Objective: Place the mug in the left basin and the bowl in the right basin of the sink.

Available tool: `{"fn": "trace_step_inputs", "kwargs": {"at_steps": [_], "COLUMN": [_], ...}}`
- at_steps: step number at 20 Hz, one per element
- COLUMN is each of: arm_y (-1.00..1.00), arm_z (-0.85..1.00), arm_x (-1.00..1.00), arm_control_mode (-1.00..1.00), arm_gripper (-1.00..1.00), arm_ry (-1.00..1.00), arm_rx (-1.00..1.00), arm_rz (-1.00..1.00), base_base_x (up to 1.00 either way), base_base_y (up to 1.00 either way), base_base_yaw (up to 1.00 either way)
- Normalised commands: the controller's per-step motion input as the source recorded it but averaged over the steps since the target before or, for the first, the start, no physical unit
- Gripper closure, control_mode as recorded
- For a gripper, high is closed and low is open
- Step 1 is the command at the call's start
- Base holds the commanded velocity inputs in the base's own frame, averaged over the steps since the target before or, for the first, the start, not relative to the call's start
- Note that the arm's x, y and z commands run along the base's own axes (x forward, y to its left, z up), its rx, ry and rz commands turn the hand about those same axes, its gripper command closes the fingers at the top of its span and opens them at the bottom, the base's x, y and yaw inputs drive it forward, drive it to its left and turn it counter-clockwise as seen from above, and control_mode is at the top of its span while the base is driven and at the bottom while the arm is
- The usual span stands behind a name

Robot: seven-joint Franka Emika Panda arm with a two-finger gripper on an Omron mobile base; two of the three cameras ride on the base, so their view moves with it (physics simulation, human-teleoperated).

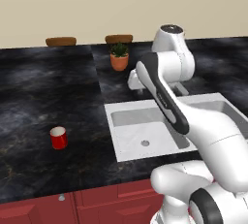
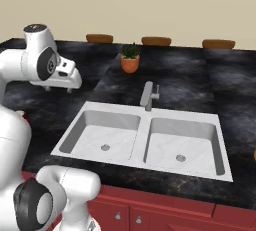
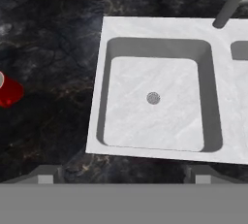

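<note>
A red mug [image 1: 58,137] stands upright on the black counter [image 1: 43,92], well left of the white sink [image 2: 145,115]. The left basin [image 2: 102,135] and the right basin [image 2: 182,145] lie bare. The end effector [image 3: 121,177] hangs above the left basin, fingers spread, grasping nothing. A potted plant [image 2: 130,58] sits far behind the faucet [image 2: 148,95].

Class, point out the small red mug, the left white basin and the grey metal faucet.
small red mug [image 1: 58,138], left base view, its red side.
left white basin [image 3: 145,116], hand view, its floor.
grey metal faucet [image 2: 147,96], right base view, its upright body.
</note>
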Motion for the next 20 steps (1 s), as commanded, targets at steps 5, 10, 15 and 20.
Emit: {"fn": "trace_step_inputs", "kwargs": {"at_steps": [5,10,15,20], "arm_y": [0.81,0.72,0.70,0.59], "arm_z": [0.00,0.00,0.00,-0.13], "arm_x": [-0.18,0.00,0.03,0.25], "arm_control_mode": [-1.00,-1.00,-1.00,-1.00], "arm_gripper": [-1.00,-1.00,-1.00,-1.00], "arm_ry": [0.00,0.00,0.02,0.05], "arm_rx": [0.00,-0.01,-0.02,0.00], "arm_rz": [0.00,0.00,0.01,0.04], "base_base_x": [0.00,0.00,0.00,0.00], "base_base_y": [0.00,0.00,0.00,0.00], "base_base_yaw": [0.00,0.00,0.00,0.00]}}
